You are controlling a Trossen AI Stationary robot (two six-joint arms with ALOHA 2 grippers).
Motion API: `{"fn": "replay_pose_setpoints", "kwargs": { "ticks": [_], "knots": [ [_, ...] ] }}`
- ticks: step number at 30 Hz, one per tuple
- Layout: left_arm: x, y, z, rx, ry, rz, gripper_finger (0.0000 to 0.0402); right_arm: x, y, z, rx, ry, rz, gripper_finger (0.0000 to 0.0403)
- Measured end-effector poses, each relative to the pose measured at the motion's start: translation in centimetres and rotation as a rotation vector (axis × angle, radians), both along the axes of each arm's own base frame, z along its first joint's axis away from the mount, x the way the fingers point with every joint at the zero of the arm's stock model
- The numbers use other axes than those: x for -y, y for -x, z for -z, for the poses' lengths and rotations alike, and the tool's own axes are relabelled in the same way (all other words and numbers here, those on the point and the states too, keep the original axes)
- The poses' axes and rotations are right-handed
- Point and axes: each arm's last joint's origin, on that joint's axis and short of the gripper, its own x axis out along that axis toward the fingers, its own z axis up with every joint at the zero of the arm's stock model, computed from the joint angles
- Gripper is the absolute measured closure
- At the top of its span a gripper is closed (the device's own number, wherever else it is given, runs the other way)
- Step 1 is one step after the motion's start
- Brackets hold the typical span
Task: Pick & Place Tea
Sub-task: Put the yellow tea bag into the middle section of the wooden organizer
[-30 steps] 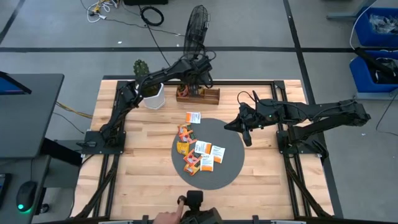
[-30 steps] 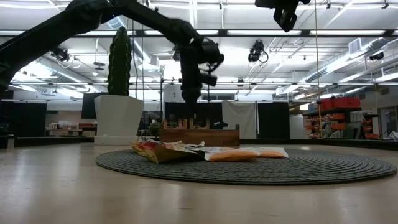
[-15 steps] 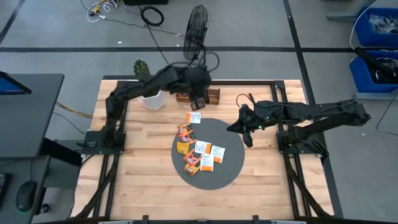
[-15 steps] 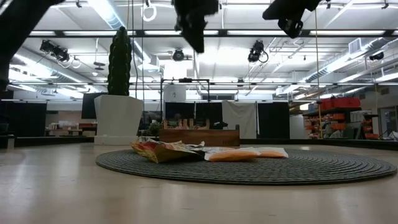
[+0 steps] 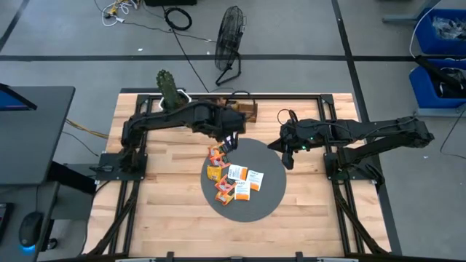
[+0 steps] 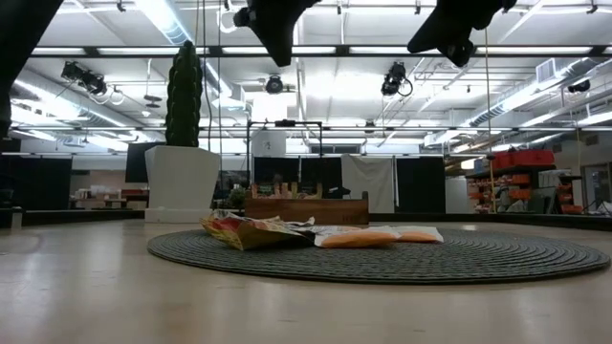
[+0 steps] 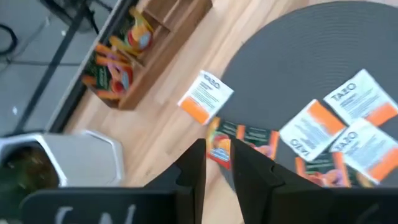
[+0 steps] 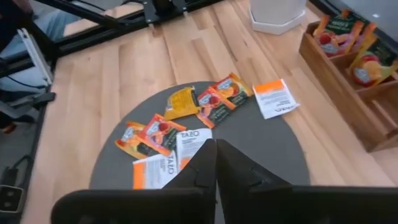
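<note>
Several tea sachets (image 5: 234,180), orange, white and red, lie flat in a loose heap on the grey disc (image 5: 271,198). One white-and-orange sachet (image 7: 206,96) lies apart, by the disc's far left rim. More sachets (image 7: 118,65) stand in the wooden tray (image 8: 339,78) at the table's far side. My left gripper (image 7: 219,152) hangs high above the disc's far left rim, pointing steeply down, its fingers a narrow gap apart with nothing between them. My right gripper (image 8: 215,146) is shut and empty, raised above the disc's right rim.
A white planter with a cactus (image 6: 182,177) stands at the far left, beside the tray. Both arms' bases sit on black frames at the table's left and right sides. Bare wood (image 5: 175,204) lies left of the disc and toward the near edge.
My left gripper has risen from the wooden tray and swung toward the near edge, out over the disc's far left rim, rolling about its own axis on the way. My right gripper has tipped a little downward in place. The sachets on the disc have not moved.
</note>
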Motion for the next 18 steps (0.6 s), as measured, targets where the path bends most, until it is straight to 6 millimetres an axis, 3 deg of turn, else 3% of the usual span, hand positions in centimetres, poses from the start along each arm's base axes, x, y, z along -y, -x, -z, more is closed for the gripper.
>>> {"fn": "replay_pose_setpoints", "kwargs": {
  "ticks": [4, 18],
  "knots": [
    [1.5, 0.2, 0.5, 0.005, -0.016, -0.087, 0.0309, 0.1, 0.0, 0.1, -0.007, 0.015, -0.004, 0.0387],
    [8.7, 1.1, 7.4, -0.051, 0.047, -0.304, 0.0289, 0.1, 0.1, 0.2, -0.031, 0.059, -0.040, 0.0387]
  ]
}}
